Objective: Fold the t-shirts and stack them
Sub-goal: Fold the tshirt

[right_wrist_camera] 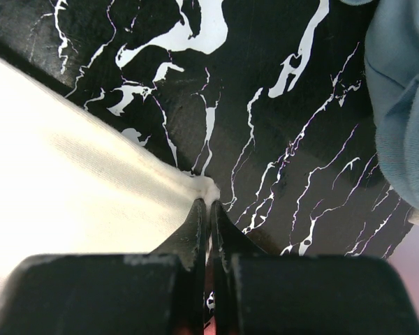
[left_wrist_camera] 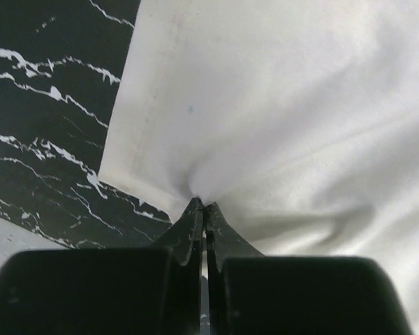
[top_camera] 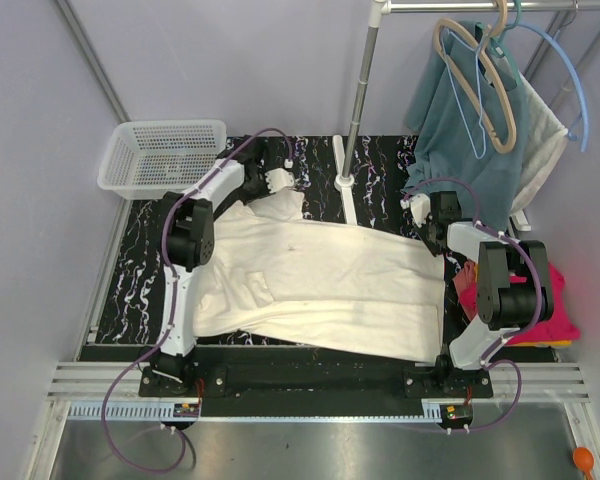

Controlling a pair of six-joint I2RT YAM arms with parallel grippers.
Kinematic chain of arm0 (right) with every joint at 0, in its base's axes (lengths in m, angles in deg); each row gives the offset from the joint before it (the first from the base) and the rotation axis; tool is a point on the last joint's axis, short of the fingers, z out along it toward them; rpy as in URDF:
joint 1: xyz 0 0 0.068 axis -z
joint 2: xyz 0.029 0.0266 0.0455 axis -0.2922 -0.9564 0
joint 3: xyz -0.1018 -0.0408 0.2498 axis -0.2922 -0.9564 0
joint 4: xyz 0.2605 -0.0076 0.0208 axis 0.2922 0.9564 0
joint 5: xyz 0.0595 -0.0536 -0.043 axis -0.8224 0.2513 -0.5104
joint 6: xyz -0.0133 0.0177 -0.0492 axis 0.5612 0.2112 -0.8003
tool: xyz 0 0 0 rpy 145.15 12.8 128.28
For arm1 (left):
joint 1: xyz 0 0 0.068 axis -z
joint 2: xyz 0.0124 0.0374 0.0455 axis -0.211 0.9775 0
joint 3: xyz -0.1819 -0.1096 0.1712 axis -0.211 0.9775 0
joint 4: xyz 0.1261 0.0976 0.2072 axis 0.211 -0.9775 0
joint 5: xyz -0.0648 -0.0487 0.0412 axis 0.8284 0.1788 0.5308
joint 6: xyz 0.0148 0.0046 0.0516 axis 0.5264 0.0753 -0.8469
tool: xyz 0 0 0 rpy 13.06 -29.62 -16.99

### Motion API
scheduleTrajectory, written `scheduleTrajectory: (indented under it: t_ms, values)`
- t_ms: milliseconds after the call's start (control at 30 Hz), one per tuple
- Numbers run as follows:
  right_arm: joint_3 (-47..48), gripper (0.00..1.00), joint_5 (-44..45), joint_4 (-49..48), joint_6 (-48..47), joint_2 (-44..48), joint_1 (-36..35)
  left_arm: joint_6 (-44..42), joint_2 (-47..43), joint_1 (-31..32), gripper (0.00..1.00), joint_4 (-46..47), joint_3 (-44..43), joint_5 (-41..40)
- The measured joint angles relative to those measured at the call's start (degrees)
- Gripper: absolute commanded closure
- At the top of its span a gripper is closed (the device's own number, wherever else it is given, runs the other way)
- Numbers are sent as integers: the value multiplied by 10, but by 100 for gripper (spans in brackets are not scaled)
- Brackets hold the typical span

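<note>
The large plain cream cotton t-shirt (top_camera: 320, 280) lies spread across the middle of the black white-veined marble-pattern table top (top_camera: 140, 270), between the two arms, rumpled at the far-left end. The folded magenta-pink t-shirt (top_camera: 555, 322) sits at the right edge, partly under the right arm. Something orange-red shows just beside it, too hidden to name.

The left gripper (left_wrist_camera: 201, 204) is clenched on the cream shirt, with cloth puckering into the tips just beside a hemmed corner. The right gripper (right_wrist_camera: 208, 201) is clenched on the shirt's far-right corner, only a small nub of cloth in the tips (thin bite, could slip).

Step in hand, by my reading: the right gripper holds the far-right corner still while the left draws a loose flap at the far edge leftward to straighten it.
- Keep the right gripper still and pull the cloth left with the left gripper so the edge between them stays taut, not stretched.
- Go easy on the right side, given the shallow grip.
- Lay the edge down before releasing.
- Stay clear of the metal rack pole (top_camera: 358, 100) and the teal-blue garment (top_camera: 460, 120) hanging at the far right, near the right wrist.
- The left-side bunching likely needs smoothing afterwards.

No brand, label, print or readable writing shows on the shirts, the arms or the white mesh plastic basket (top_camera: 165, 155).
</note>
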Motion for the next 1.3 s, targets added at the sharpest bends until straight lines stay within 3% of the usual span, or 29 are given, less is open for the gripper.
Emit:
scheduleTrajectory:
  t_ms: [400,767,1300]
  values:
    - [0,100,10,1,3,0,-8,15,-140,8,100,11,80,-15]
    - [7,100,14,42,2,7,-16,25,-190,13,100,41,177,-56]
    - [110,100,33,90,-20,-4,-20,30,-208,13,100,58,165,-100]
